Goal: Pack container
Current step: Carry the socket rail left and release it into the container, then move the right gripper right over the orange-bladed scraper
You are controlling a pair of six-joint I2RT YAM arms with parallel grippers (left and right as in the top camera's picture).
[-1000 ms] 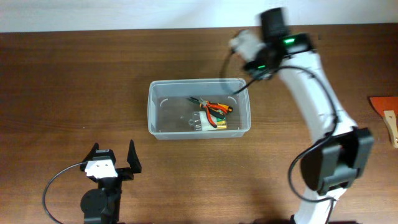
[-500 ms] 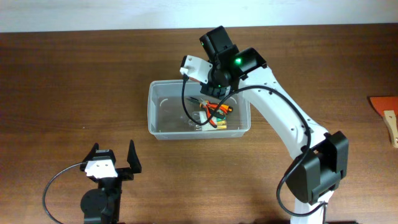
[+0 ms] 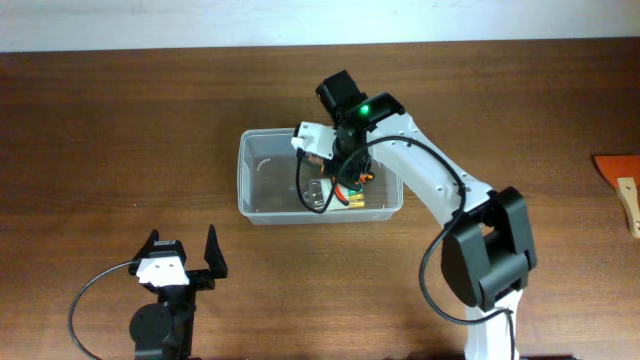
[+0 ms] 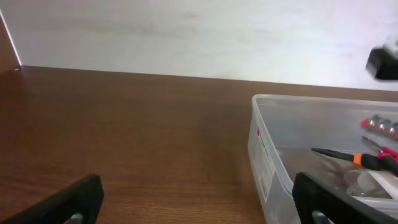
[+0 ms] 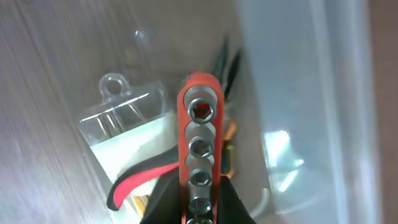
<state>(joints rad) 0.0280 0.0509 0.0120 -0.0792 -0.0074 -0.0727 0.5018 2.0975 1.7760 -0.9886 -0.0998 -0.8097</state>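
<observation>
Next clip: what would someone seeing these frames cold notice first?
The white right arm reaching into the clear container at mid-table draws the eye first. Its right gripper is clamped on a red socket rail, held over the pliers and blister pack already inside. The left gripper sits open near the table's front-left, apart from the container.

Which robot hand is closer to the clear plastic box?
Right. The right gripper is directly over the inside of the container, gripping a red socket rail. The left gripper is open, off the container's front-left corner and apart from it.
</observation>
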